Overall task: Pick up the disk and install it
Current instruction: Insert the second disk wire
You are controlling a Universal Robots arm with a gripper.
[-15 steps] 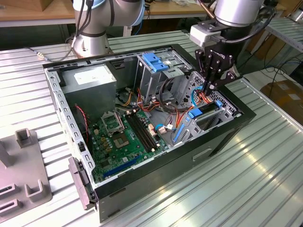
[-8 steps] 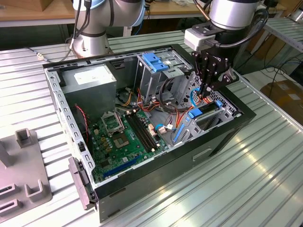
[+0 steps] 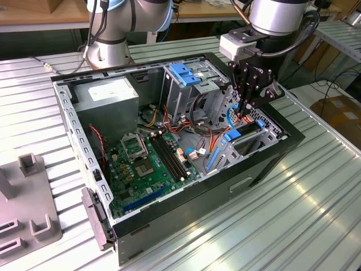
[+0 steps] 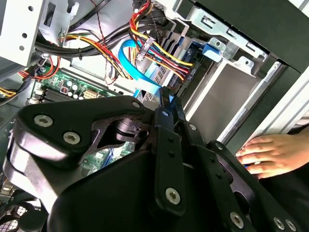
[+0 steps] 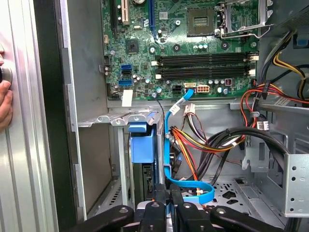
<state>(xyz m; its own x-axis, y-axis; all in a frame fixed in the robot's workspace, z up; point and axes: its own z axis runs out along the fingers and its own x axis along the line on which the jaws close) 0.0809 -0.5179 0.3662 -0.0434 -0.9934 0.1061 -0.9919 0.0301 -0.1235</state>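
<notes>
- Black gripper (image 5: 166, 205) links fill the foreground in both wrist views; the fingers (image 5: 159, 198) stand close together around a thin blue edge, but whether they clamp it or just meet I cannot tell.
- Gripper in the exterior view (image 3: 246, 107) hangs over the drive cage at the case's (image 3: 271, 164) front corner, towards the exterior view's right, by my reading to work on the disk from above.
- Disk (image 5: 143, 166) stands on edge in the cage slot, its blue bracket (image 5: 143, 142) uppermost in the first wrist view and the dark body below; it looks seated or nearly so.
- Long axis of the disk appears to run down into the cage, thin edge facing the gripper, which would suit a slide-in fit.
- Blue cable (image 5: 188, 186) loops just beside the fingers, with the red and yellow wires (image 5: 193, 140) alongside.
- Motherboard (image 5: 183, 48) lies beyond the cage.
- Someone's hand (image 4: 273, 154) rests outside the case wall, perhaps steadying it.
</notes>
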